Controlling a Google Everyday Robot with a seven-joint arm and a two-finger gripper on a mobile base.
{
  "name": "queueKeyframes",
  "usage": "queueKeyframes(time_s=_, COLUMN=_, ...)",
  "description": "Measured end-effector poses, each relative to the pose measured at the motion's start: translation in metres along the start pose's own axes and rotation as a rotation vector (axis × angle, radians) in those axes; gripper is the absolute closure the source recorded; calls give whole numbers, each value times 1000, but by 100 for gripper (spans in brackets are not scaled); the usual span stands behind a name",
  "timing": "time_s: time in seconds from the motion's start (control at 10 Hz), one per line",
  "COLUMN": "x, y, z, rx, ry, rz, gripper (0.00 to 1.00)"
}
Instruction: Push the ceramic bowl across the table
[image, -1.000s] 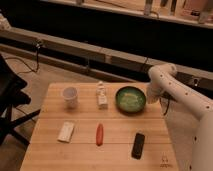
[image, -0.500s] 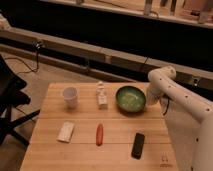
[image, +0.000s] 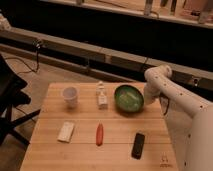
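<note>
The dark green ceramic bowl (image: 129, 98) with a paler green inside sits upright on the light-wood table (image: 120, 125), at the far right of its top. My white arm reaches in from the right and bends down at its elbow. My gripper (image: 149, 98) is low at the bowl's right rim, right beside it; I cannot tell whether it touches the bowl.
A white cup (image: 70, 95) and a small white bottle (image: 102, 96) stand left of the bowl. A white packet (image: 66, 131), a red stick-shaped object (image: 99, 134) and a black device (image: 138, 145) lie nearer the front. A dark chair (image: 10, 100) stands to the left.
My arm has shifted slightly left, bringing the gripper closer against the bowl's right side. The bowl has barely moved.
</note>
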Motion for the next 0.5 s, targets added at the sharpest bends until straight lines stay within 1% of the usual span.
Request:
queueKeyframes(time_s=0.1, x=-1, y=-3, z=1, rx=-2, ry=0, rz=-6, gripper=96)
queueKeyframes(time_s=0.3, x=-13, y=-11, z=3, rx=-19, ry=-2, rz=-45, gripper=96)
queueKeyframes(time_s=0.4, x=-16, y=-12, z=4, rx=-22, ry=-6, rz=-49, gripper=96)
queueKeyframes(time_s=0.5, x=-10, y=-9, z=5, rx=-27, ry=2, rz=-50, gripper=96)
